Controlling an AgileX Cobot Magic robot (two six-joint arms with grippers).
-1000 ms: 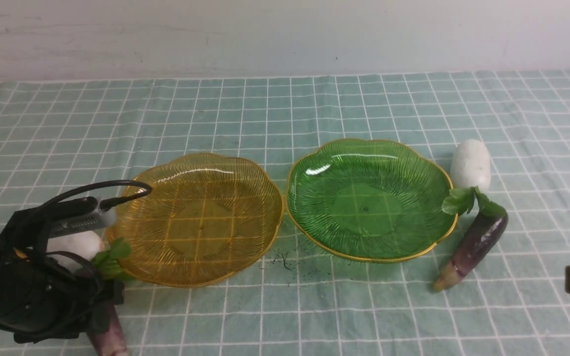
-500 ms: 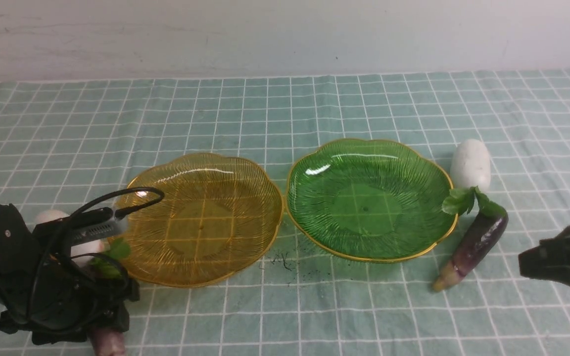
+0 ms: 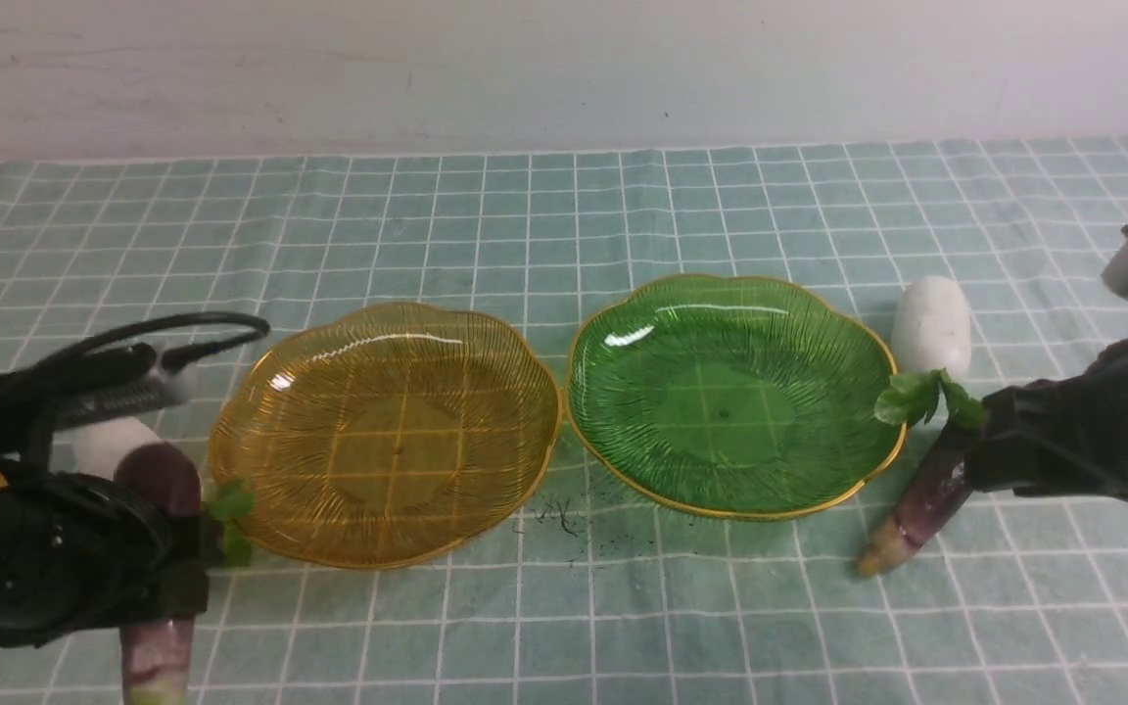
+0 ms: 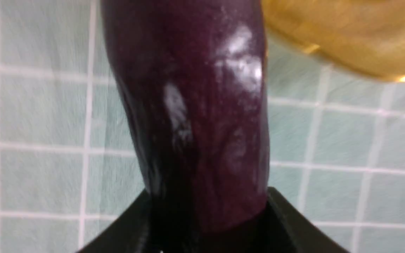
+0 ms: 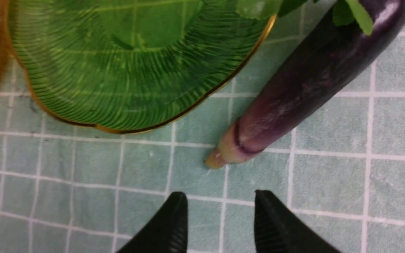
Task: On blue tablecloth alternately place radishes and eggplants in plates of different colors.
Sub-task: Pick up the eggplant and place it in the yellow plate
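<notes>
The left gripper (image 4: pixel 207 214) is clenched across the body of a slender, glossy dark purple eggplant (image 4: pixel 188 105), which fills the space between its jaws. In the front view this eggplant stands nearly on end, pale stem end down, just beside the near-left rim of the translucent amber-yellow ribbed plate (image 3: pixel 388 431). I cannot tell whether it is clear of the pale teal-blue grid-lined tablecloth (image 3: pixel 564 225) covering the worktop. A smooth white oblong radish (image 3: pixel 109 443) lies close behind it.

The right gripper (image 5: pixel 220 218) is released and empty, its two black fingers parted. The stem end of the second dark purple eggplant (image 5: pixel 304 88) is just ahead of it. That eggplant lies on the cloth beside the matching green plate (image 3: pixel 730 392), with the other white radish (image 3: pixel 931 323) just behind. Both plates are empty.

The eggplants look firm but slick and tapered. A hold across the thicker mid-body should slip less than one near the narrow stem. The radishes are rounder and may roll, so they are best taken across the white body, not the soft leaves. The plates look brittle and light, so produce should be lowered into them, not dropped.

No brand, label or writing can be read anywhere.
</notes>
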